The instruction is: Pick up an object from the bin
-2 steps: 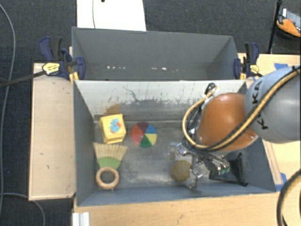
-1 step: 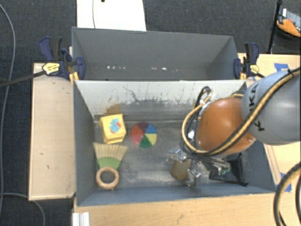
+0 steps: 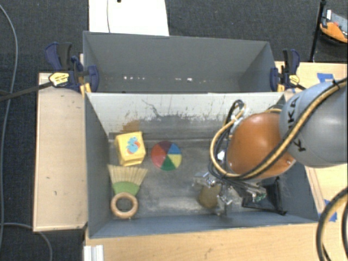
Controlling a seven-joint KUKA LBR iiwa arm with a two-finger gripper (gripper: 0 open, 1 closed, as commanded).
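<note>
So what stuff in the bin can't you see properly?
All in the camera view:
- olive-brown lump by the front wall: the end of the arm covers part of it, so its kind is unclear.
- black thing on the right: mostly hidden under the arm.
- bin floor beneath the orange cover: hidden by it.
- drawing on the yellow block: too small to read.

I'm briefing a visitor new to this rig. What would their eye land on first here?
The orange wrist cover looms over the bin's right half, the gripper low near the front wall beside a dull brownish lump. On the left lie a yellow cube, a multicoloured disc and a straw-coloured brush with a ring handle.
</note>
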